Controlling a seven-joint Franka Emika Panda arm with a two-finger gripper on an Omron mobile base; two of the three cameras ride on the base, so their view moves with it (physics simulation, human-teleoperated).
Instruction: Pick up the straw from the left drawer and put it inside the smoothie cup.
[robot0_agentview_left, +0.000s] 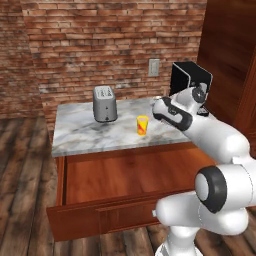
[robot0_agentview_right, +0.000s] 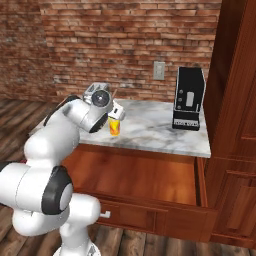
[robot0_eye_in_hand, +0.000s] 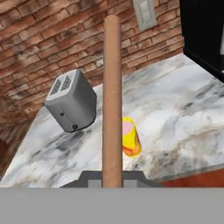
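**Claw pinching the straw above the worktop**

My claw (robot0_eye_in_hand: 112, 177) is pressed together on the thin, straight, pale tan straw (robot0_eye_in_hand: 112, 96), which in the hand view runs up from my fingertips across the middle of the picture. My hand is raised over the grey-veined marble worktop (robot0_agentview_left: 85, 135), near its front edge. The small yellow tapered smoothie cup (robot0_agentview_left: 142, 125) with its red-orange mark stands upright on that worktop, apart from the straw; in the hand view it sits just beside the straw's lower part, partly behind it. The boxy grey metal toaster (robot0_agentview_left: 105, 103) stands farther back on the worktop, to the cup's left in the left base view. A black box-shaped appliance (robot0_agentview_right: 188, 98) stands at the worktop's far right, by the brick wall. Below the worktop, the wide, shallow reddish-brown wooden left drawer (robot0_agentview_left: 80, 217) is pulled open, its floor bare.
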